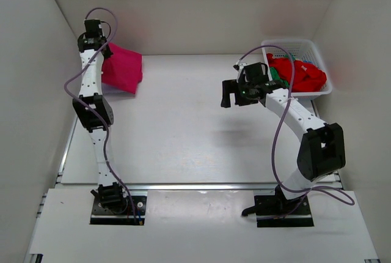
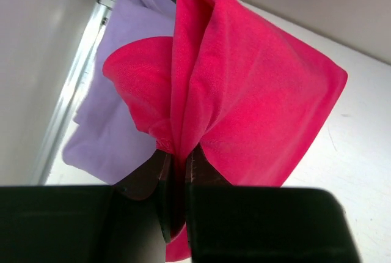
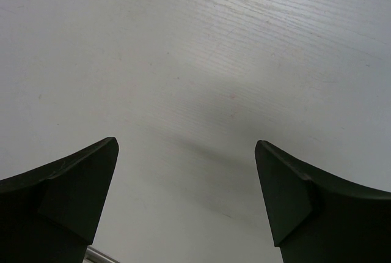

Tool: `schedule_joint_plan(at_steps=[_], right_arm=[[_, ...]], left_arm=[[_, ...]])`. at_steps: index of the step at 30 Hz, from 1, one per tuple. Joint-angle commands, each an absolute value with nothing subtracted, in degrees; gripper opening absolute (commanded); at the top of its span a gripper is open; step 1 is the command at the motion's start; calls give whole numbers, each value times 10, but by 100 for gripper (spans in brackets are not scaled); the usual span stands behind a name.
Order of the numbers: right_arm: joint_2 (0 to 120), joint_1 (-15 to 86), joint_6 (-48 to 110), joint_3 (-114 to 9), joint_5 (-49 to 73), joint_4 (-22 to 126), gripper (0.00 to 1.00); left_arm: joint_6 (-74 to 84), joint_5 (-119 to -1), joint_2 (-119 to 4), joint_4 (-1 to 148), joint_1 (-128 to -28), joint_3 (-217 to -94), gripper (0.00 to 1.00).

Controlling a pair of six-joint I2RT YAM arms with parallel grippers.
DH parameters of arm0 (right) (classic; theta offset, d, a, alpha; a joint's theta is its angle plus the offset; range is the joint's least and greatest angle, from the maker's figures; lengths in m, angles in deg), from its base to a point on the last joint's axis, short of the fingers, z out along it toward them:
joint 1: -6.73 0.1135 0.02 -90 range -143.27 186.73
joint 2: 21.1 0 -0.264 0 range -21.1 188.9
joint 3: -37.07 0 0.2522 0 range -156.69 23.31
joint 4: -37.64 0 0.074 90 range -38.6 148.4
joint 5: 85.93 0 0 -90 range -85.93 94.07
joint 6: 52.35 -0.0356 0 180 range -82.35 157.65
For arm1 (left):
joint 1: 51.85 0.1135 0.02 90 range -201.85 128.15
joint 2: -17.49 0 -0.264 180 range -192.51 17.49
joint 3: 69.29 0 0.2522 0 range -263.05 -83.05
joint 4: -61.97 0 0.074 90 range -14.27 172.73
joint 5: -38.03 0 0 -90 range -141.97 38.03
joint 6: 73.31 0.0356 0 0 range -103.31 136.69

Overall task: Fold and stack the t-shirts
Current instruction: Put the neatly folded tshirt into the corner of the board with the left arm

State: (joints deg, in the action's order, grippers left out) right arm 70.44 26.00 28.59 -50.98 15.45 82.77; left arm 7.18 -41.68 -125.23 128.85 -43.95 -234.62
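A folded magenta-pink t-shirt [image 1: 122, 70] hangs at the far left of the table, pinched by my left gripper [image 2: 177, 153], which is shut on a bunched fold of the shirt [image 2: 244, 85]. Under it in the left wrist view lies a pale lavender t-shirt [image 2: 116, 92], flat by the left wall. Red [image 1: 302, 74] and green [image 1: 276, 73] t-shirts are heaped in the white basket [image 1: 299, 46] at the far right. My right gripper [image 1: 231, 95] hovers over bare table left of the basket; its jaws stand wide apart, with only bare table showing past its black fingertips [image 3: 73, 183].
White walls close in the table on the left, back and right. A metal rail [image 2: 70, 98] runs along the left edge beside the lavender shirt. Both arm bases sit at the near edge on a white board [image 1: 195, 214].
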Motion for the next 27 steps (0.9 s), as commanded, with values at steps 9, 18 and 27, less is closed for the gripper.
schedule_joint_plan(at_steps=[9, 18, 27], right_arm=[[729, 278, 282, -548, 136, 841, 92], [748, 288, 275, -570, 123, 854, 93], [766, 305, 266, -583, 113, 871, 92]], left_arm=[[73, -441, -1261, 1247, -402, -2398, 4], [60, -428, -1309, 1255, -385, -2409, 8], [29, -431, -1340, 1252, -368, -2428, 37]])
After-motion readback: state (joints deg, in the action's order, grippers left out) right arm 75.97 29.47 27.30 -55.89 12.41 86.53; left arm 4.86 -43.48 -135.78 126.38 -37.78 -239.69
